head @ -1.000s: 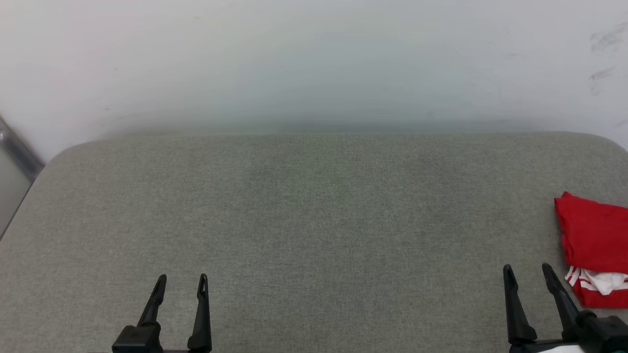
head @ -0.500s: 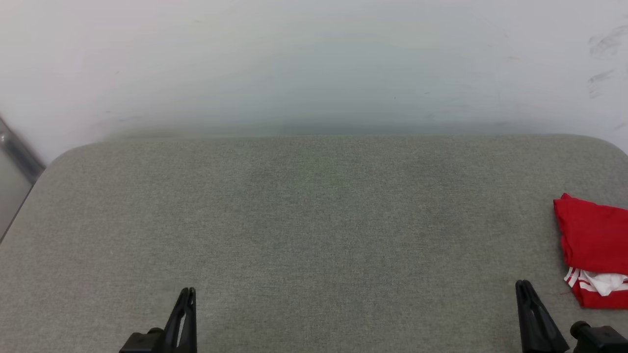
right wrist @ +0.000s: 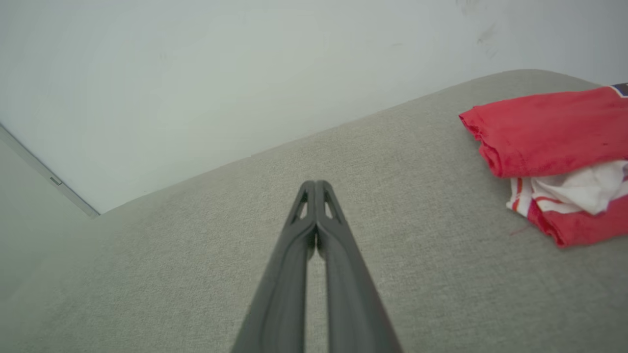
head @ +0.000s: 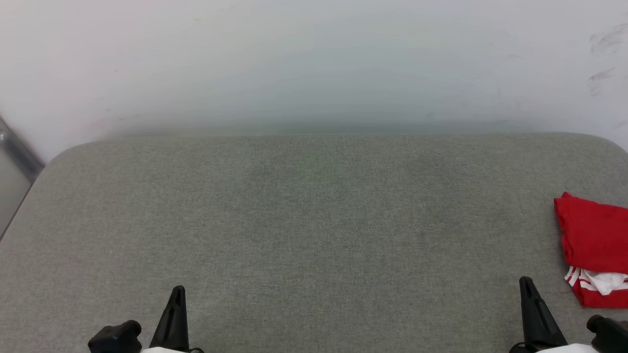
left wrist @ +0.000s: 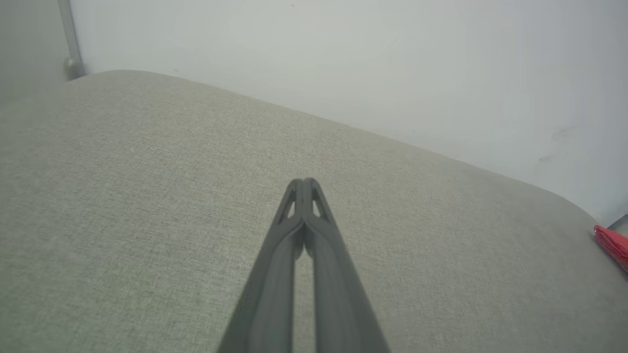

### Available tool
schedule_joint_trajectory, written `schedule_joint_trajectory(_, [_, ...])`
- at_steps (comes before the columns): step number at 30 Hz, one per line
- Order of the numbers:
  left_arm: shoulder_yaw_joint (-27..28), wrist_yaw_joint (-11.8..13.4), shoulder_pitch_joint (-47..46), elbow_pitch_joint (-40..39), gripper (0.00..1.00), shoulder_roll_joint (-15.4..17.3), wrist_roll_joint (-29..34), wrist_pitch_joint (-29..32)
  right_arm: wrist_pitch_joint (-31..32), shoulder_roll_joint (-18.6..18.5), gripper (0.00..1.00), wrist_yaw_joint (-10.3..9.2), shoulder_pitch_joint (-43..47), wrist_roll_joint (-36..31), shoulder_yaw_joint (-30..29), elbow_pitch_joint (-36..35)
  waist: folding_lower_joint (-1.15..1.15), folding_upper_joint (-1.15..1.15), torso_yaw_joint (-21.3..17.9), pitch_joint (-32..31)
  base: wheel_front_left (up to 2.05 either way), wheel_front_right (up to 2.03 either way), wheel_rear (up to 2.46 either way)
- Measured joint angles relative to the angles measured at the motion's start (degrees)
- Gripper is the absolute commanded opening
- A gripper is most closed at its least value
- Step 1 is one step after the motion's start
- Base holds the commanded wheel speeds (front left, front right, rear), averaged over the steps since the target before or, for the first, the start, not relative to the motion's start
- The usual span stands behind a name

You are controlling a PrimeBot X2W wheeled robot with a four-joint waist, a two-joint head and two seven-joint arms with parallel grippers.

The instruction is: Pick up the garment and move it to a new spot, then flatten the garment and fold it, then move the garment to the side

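Note:
The garment [head: 594, 240] is a red shirt folded into a bundle at the right edge of the grey fabric surface [head: 314, 220], with a white sleeve and red-and-white striped trim poking out near its front. The right wrist view shows the garment [right wrist: 554, 132] at the upper right, and a red sliver of the garment [left wrist: 611, 242] appears at the far right in the left wrist view. My right gripper [head: 527, 285] is shut, empty, and apart from the garment on its right. My left gripper [head: 177, 293] is shut and empty at the lower left. Both grippers [left wrist: 305, 182] [right wrist: 315, 183] have their tips pressed together.
A pale wall [head: 314, 63] rises behind the surface, with dark scuffs at the upper right. The surface's rounded far-left corner drops off beside a grey metal rail [head: 17, 152].
Both grippers have gone from open to shut, with nothing between the fingers, and have come down a little. The garment has not moved.

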Motion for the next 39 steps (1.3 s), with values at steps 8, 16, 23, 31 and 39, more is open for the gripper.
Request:
schedule_joint_trajectory(8, [0.56, -0.53, -1.44, 0.91, 0.0, 0.0, -8.12, 1.91, 1.66, -0.15, 0.0, 0.0, -1.32, 8.11, 0.03, 0.73, 0.0, 0.0, -0.12, 0.18, 0.0, 0.0, 0.0])
schedule_joint_trajectory(16, [1.36, -1.01, -2.71, 1.68, 0.0, 0.0, -15.58, 3.8, 3.44, -0.31, 0.0, 0.0, -2.77, 15.38, 0.02, 1.52, 0.0, 0.0, -0.24, 0.35, 0.0, 0.0, 0.0])
schedule_joint_trajectory(23, [1.78, -1.37, -3.84, 2.38, 0.0, 0.0, -21.6, 5.28, 4.71, -0.41, 0.0, -0.01, -3.7, 21.09, -0.03, 2.16, 0.0, 0.0, -0.34, 0.51, 0.0, 0.0, 0.0])
schedule_joint_trajectory(31, [2.24, -1.65, -5.03, 3.1, 0.0, 0.0, -28.0, 6.8, 6.13, -0.48, 0.0, -0.01, -5.05, 27.31, -0.11, 2.7, 0.0, 0.0, -0.46, 0.68, 0.0, 0.0, 0.0])
schedule_joint_trajectory(39, [2.79, -2.04, -6.15, 3.68, 0.0, 0.0, -33.82, 8.25, 7.57, -0.53, 0.0, -0.01, -6.25, 32.92, -0.25, 3.26, 0.0, 0.0, -0.57, 0.85, 0.0, 0.0, 0.0])
